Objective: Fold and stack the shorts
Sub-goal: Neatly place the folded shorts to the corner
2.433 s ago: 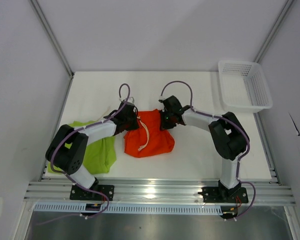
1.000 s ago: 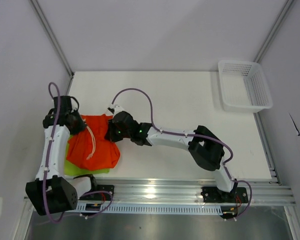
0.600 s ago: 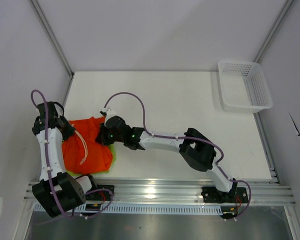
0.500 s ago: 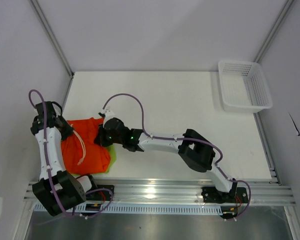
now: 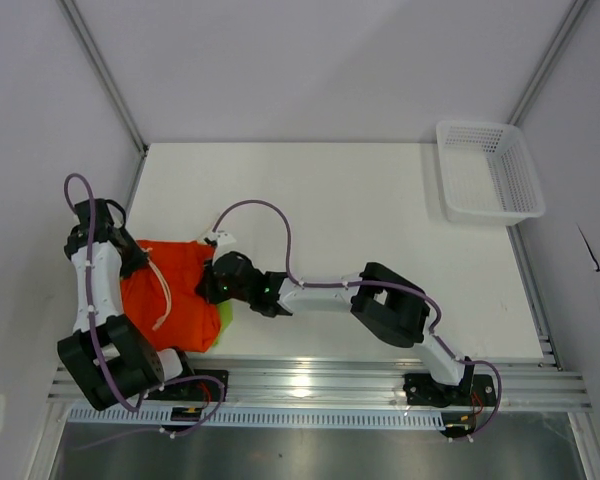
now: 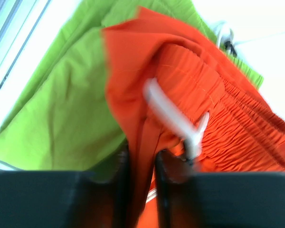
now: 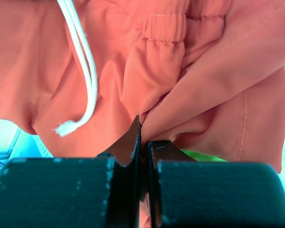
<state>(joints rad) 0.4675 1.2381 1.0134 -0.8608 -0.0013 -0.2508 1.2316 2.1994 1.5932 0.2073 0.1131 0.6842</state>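
Stacking looks nearly done: at the near-left corner of the table [image 5: 380,200] we note the orange shorts [image 5: 175,300], folded into a bundle, held up over the green shorts [image 6: 61,109], of which only a sliver shows from above. Left gripper [image 6: 141,159] pinches an orange edge; right gripper [image 7: 143,137] is clamped on an orange fold. Left to do, we judge: release and tidy. Far right, the basket [image 5: 485,170] stands well apart.

green shorts [image 5: 225,315]: mostly hidden under orange shorts [image 5: 180,290] | drawstring [image 6: 166,109]: blurred | left claw [image 6: 141,157]: fingers blurred
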